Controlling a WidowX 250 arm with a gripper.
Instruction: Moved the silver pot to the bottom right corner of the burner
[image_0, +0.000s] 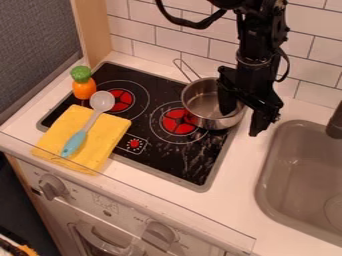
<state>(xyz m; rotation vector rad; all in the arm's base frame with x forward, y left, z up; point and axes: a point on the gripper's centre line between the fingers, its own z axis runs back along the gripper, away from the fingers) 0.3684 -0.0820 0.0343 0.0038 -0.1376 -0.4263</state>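
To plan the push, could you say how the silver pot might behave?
The silver pot would probably slide rather than roll, sitting open side up on the glossy stove top. Its metal looks stiff; its long wire handle might swing if nudged.

Open room is left on the near right part of the stove top, where a hand could be brought in from the front or across the counter to its right. Its far right part is blocked by the pot and by the gripper, spread at the pot's right side. Its near left corner is covered by the cloth, crossed by the spoon. Behind it, passage is closed by the tiled wall.
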